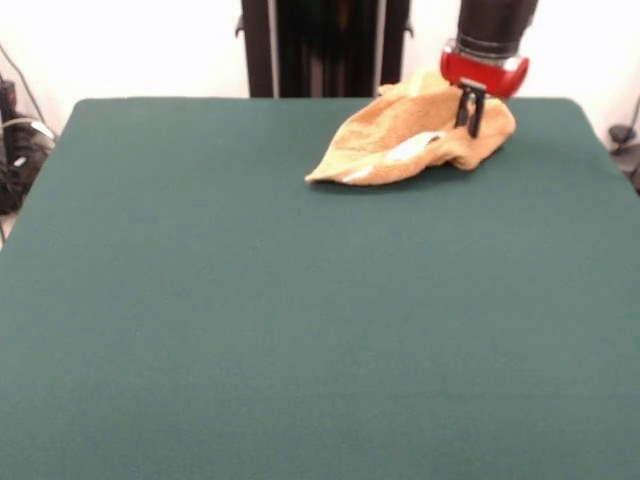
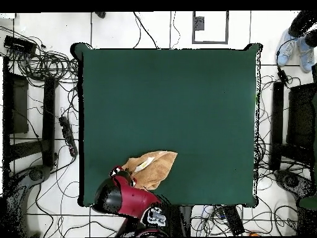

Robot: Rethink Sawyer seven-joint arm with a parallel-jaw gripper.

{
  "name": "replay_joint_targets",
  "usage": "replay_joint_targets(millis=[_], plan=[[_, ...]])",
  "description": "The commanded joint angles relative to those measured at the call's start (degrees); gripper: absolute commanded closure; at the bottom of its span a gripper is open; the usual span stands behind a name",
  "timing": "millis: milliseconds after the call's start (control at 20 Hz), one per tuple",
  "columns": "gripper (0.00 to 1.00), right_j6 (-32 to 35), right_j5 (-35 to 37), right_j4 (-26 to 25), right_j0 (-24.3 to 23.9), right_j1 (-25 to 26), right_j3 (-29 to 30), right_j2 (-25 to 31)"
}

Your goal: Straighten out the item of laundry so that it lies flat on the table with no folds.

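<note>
The orange-tan towel (image 1: 405, 140) lies crumpled near the far right corner of the dark green table (image 1: 300, 320), with one pointed corner trailing left and a white label (image 1: 412, 148) showing. My gripper (image 1: 470, 128) comes down onto the towel's right, bunched part. Its fingers are close together and look shut on the cloth. In the overhead view the towel (image 2: 153, 168) lies near the table's (image 2: 167, 99) bottom left edge, with the gripper (image 2: 125, 176) at its left end under the red arm.
The towel lies close to the table's edge on the robot's side. The black pedestal (image 1: 320, 45) stands behind it. Cables and equipment (image 2: 37, 93) lie on the floor around the table. A person's shoes (image 2: 296, 44) show at the overhead view's top right.
</note>
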Motion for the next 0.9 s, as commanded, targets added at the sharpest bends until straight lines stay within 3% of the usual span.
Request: replay_joint_targets(millis=[50, 400, 900], plan=[[1.0, 3.4, 27.03, -0.16, 7.98, -9.78, -9.55, -6.06], [1.0, 4.04, 40.85, -6.24, 8.82, -15.11, -13.18, -8.94], [1.0, 2.75, 44.12, -10.31, 5.45, -17.69, -13.42, -6.86]])
